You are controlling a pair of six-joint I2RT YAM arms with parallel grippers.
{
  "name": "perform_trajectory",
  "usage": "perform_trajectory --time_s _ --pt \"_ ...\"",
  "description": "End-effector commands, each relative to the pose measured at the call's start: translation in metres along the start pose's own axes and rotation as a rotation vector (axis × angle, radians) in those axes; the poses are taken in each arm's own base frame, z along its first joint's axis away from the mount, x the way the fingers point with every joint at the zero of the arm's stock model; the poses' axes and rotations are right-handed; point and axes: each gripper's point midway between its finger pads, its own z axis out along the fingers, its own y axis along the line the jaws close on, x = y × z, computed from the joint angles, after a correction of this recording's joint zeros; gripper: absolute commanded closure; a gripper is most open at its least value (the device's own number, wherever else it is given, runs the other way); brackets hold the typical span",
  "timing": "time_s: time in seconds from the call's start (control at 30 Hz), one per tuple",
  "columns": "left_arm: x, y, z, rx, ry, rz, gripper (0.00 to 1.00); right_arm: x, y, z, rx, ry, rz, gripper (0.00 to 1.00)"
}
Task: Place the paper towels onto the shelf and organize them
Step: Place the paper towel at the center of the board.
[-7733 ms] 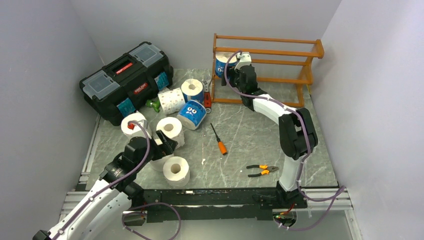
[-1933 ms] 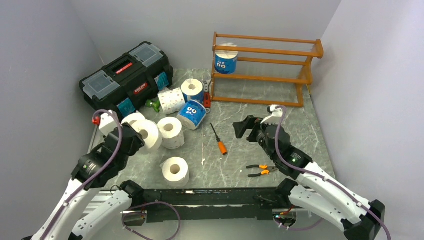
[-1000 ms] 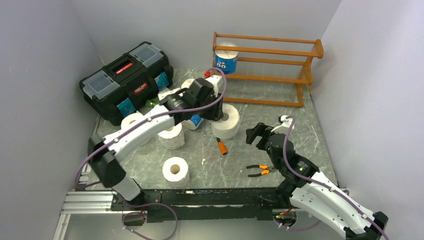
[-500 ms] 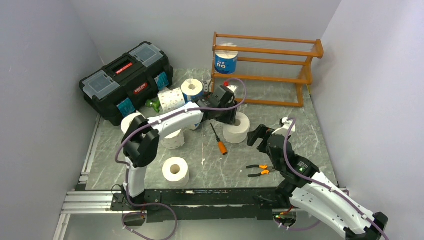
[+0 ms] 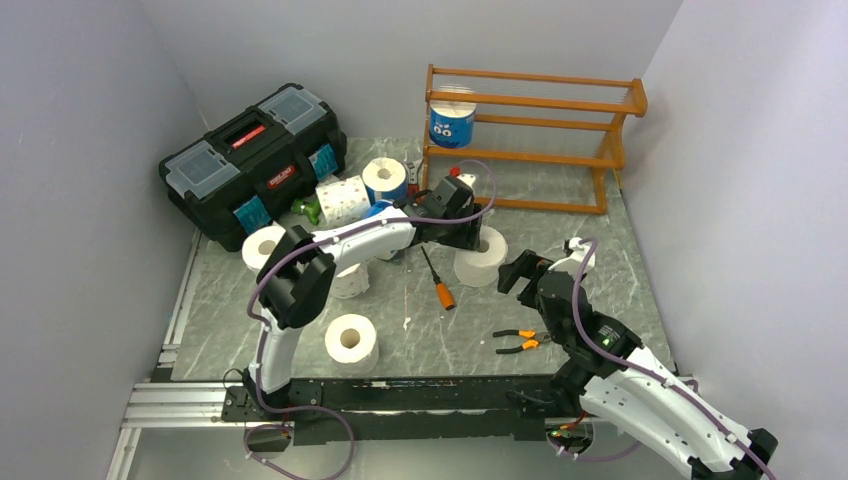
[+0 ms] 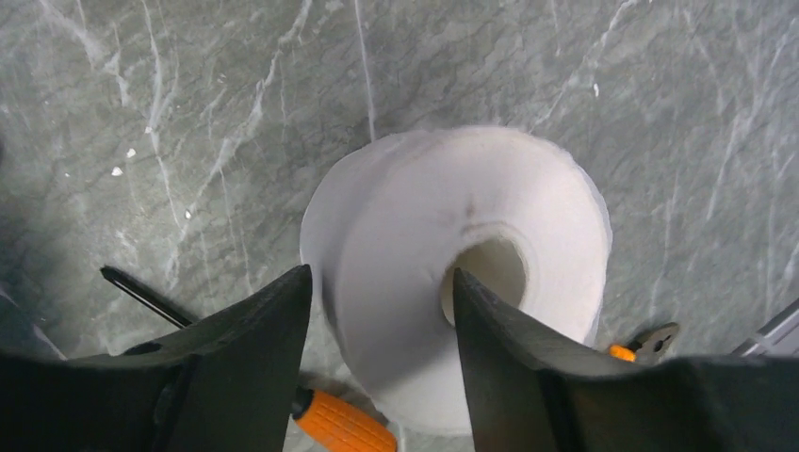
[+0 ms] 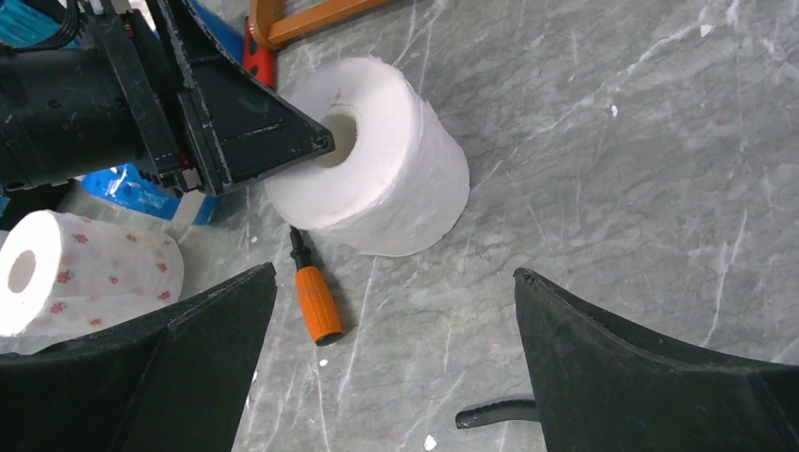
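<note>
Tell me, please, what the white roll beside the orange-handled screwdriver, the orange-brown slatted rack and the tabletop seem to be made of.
White hollow-cored roll: soft matte paper, judging by its fuzzy wound edge.
Orange-brown slatted rack: probably wood with a slight sheen; whether stained or varnished can't be told.
Grey tabletop: looks like smooth, white-veined marble, though it could equally be a printed laminate.

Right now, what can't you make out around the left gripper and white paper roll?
- Left wrist: whether the left gripper presses the plain white paper roll or stands loose; roll blurred.
- Right wrist: blue-wrapped roll mostly behind the left gripper's black body.
- Right wrist: dark curved handle runs under a finger of the right gripper; tool unclear.
</note>
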Motion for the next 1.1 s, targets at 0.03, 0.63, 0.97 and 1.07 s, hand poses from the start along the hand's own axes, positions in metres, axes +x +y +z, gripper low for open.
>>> perform_trajectory --time_s 0.03,0.63,0.97,1.07 --pt "-0.049 -0.022 -0.039 0.035 -0.12 -0.038 0.28 -0.01 -0.005 -0.002 0.045 -0.024 0.011 0.0" --pt "0.003 0.102 -0.209 -0.209 -0.362 -0.454 0.01 -0.065 0.037 0.007 0.053 -0.097 0.121 0.0" --pt "0.041 0.125 -0.263 -0.171 -0.505 -0.441 0.01 -0.034 0.03 0.061 0.01 0.221 0.235 0.0" --pt "0.06 0.134 -0.255 -0.21 -0.451 -0.398 0.01 -0.027 0.034 0.071 0.006 0.271 0.198 0.0"
